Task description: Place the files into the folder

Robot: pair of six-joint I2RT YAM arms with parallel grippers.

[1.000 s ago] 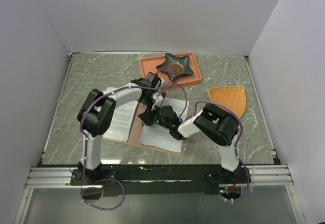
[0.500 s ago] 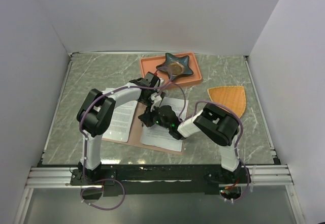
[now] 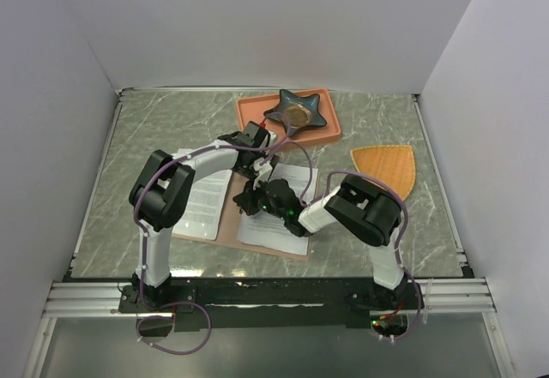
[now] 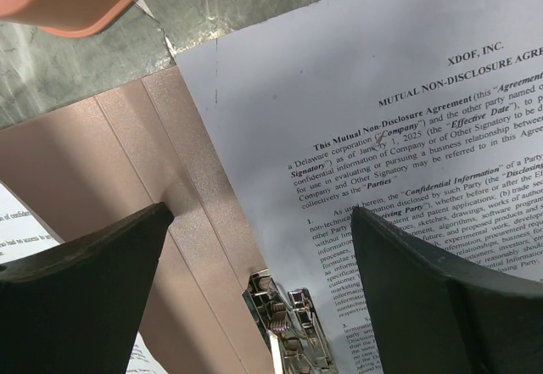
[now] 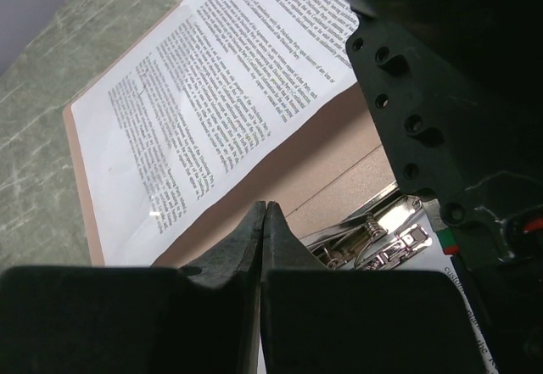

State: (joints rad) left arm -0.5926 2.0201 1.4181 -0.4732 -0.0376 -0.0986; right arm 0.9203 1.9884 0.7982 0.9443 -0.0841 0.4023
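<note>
The folder (image 3: 230,217) lies open and flat near the middle of the table (image 3: 154,129), its pinkish-brown card showing as a strip down the spine and along the near edge. The files (image 3: 204,202) rest on it. One printed sheet covers the flap toward 9 o'clock, and another covers the flap toward 3 o'clock.

The left gripper (image 3: 264,165) hangs over the far end of the spine, at the folder's 12 o'clock. Its jaws are spread wide with nothing between them. In the left wrist view its fingers (image 4: 81,289) stand on either side of the bare spine and the edge of a sheet headed as a non-disclosure agreement. The silver clip (image 4: 284,319) is just below.

The right gripper (image 3: 249,202) is over the spine, a little nearer than the left one. Its jaws are pressed together and hold nothing. In the right wrist view its tip sits just beside the clip (image 5: 382,230); it may be touching the card, but the angle does not settle it.

A salmon tray (image 3: 249,104) holding a dark star-shaped dish (image 3: 296,111) sits at the folder's 12 o'clock. An orange fan-shaped mat (image 3: 386,165) lies toward 2 o'clock, well apart.
</note>
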